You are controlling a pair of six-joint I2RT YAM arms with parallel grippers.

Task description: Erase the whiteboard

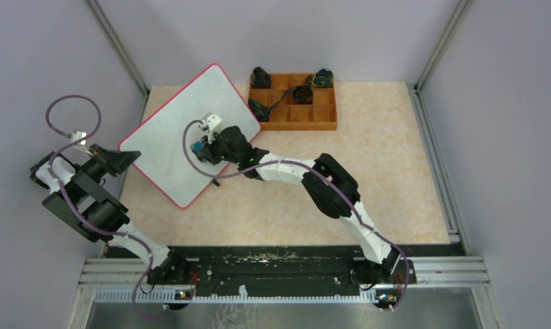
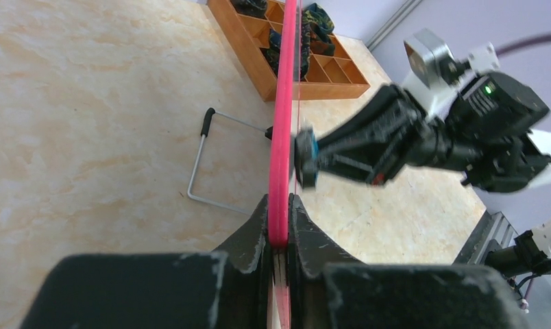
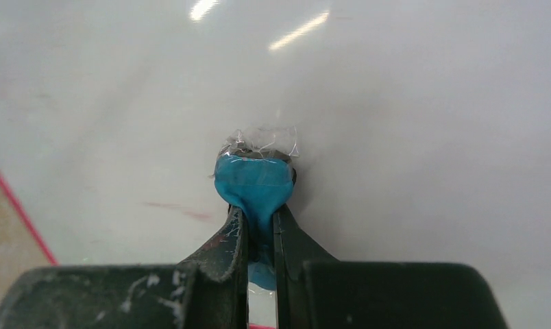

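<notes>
Right, your right pincer is nipped down tight on a blue eraser, and the eraser's ragged pale pad is pressed against the whiteboard. Just left of the eraser in the wrist view there's a faint red smear on the white surface; the rest of what that camera catches reads clean, with two ceiling lights glinting off it. Now your left pincer: both fingers are clamped on the board's red rim, one on each side, at the corner nearest the left arm. From that wrist the board shows edge-on, and a thin wire loop with black tips juts from the side facing away from the right arm, over the table. From above, the whiteboard sits skewed at the back left of the table, one edge running close beside the wooden tray; you can't tell whether they touch. The tray sits at the back, dark tangled items in several compartments
</notes>
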